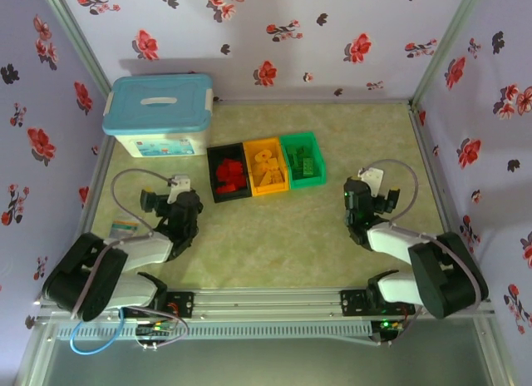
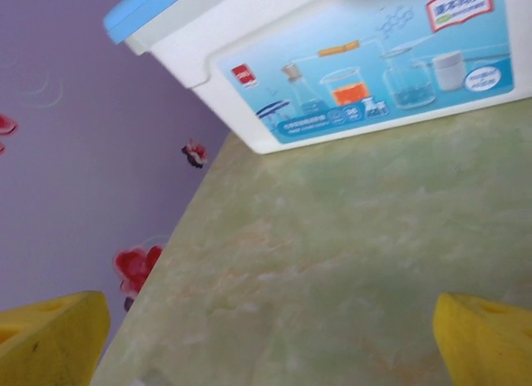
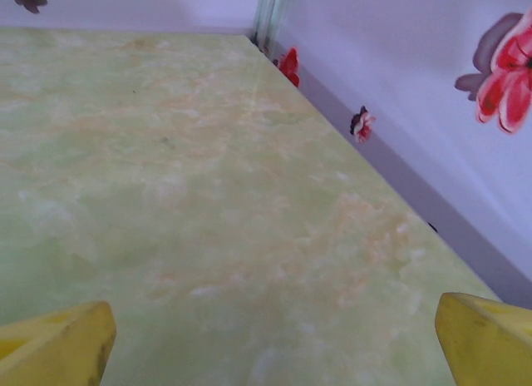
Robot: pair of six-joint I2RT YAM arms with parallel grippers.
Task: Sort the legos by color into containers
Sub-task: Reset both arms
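Three containers stand in a row at the table's middle back. The black bin (image 1: 212, 175) holds red legos (image 1: 229, 175), the orange bin (image 1: 263, 142) holds orange-yellow legos (image 1: 268, 166), and the green bin (image 1: 301, 137) holds green legos (image 1: 305, 163). My left gripper (image 1: 173, 193) hovers above the table, left of the black bin. Its yellow fingers (image 2: 51, 336) stand wide apart over bare table, so the left gripper (image 2: 270, 353) is open and empty. My right gripper (image 1: 366, 186) sits right of the green bin. Over bare table its fingers (image 3: 55, 346) are also spread, leaving the right gripper (image 3: 270, 353) open and empty.
A large white box with a light-blue lid (image 1: 158, 116) stands at the back left, and its labelled side (image 2: 357, 61) is close ahead of the left gripper. Flowered walls enclose the table on three sides; the right wall (image 3: 432, 86) runs beside the right gripper.
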